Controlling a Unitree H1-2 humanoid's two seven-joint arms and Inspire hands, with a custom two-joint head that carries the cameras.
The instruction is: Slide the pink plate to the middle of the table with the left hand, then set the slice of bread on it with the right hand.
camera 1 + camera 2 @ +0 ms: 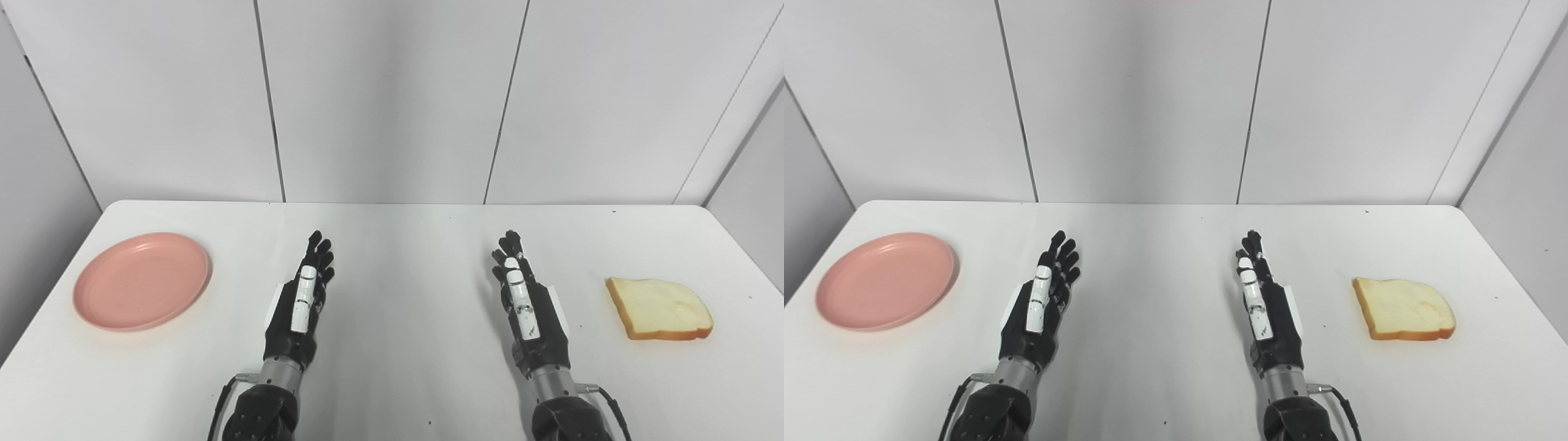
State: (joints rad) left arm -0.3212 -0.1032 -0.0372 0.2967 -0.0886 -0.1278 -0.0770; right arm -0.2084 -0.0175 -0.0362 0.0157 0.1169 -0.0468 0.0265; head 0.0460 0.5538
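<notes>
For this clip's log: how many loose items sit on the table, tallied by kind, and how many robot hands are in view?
Round pink plastic plate: 1
Slice of white bread with a brown crust: 1
Black-and-white robot hands, left hand and right hand, both open and holding nothing: 2
Total: 2 loose items on the white table, plus 2 hands.

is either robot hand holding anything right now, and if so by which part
Nothing is held. The left robot hand and right robot hand are both open with straight fingers, apart from the pink plate and the slice of bread.
</notes>
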